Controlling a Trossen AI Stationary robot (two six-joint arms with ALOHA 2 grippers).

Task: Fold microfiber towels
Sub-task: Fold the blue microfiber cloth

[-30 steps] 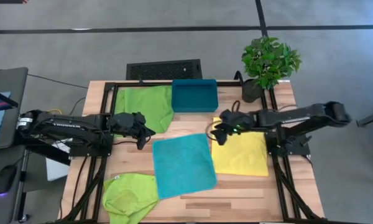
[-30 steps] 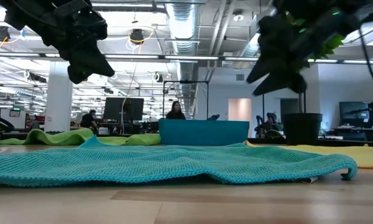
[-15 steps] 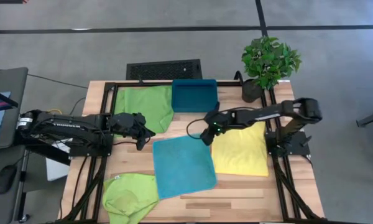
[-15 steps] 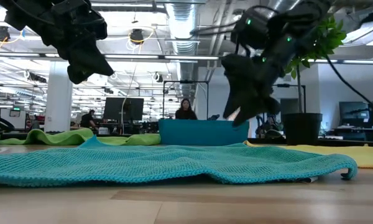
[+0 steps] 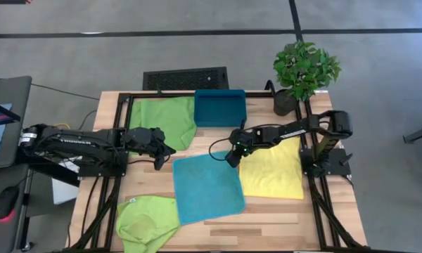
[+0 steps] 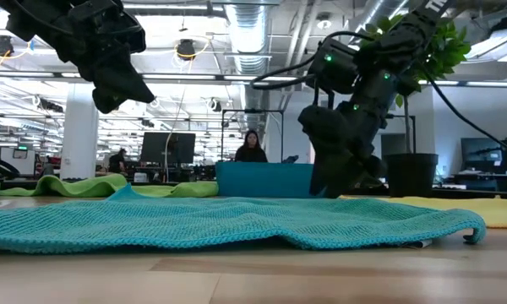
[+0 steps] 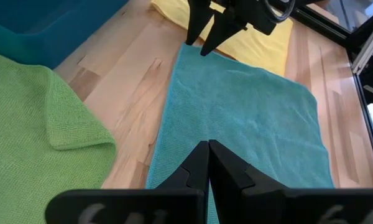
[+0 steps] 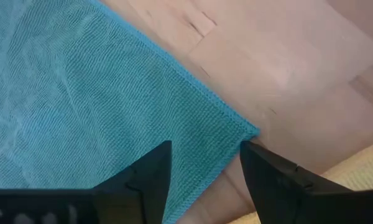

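Right gripper (image 5: 231, 157) low over far right corner of flat teal microfiber towel (image 5: 207, 186) at table centre, dark fingers (image 8: 143, 177) spread astride corner, seemingly not yet pinching cloth. Left gripper (image 5: 167, 150) hovering left of teal towel, fingers pressed together, holding nothing. Yellow microfiber towel (image 5: 274, 169) flat on right, edge just beside teal one. Lime green towel (image 5: 165, 119) far left, beside rigid teal rectangular bin (image 5: 220, 107). Second lime green towel (image 5: 146, 221) rumpled near left. Potted green plant (image 5: 304, 70) far right on wooden table (image 5: 281, 225).
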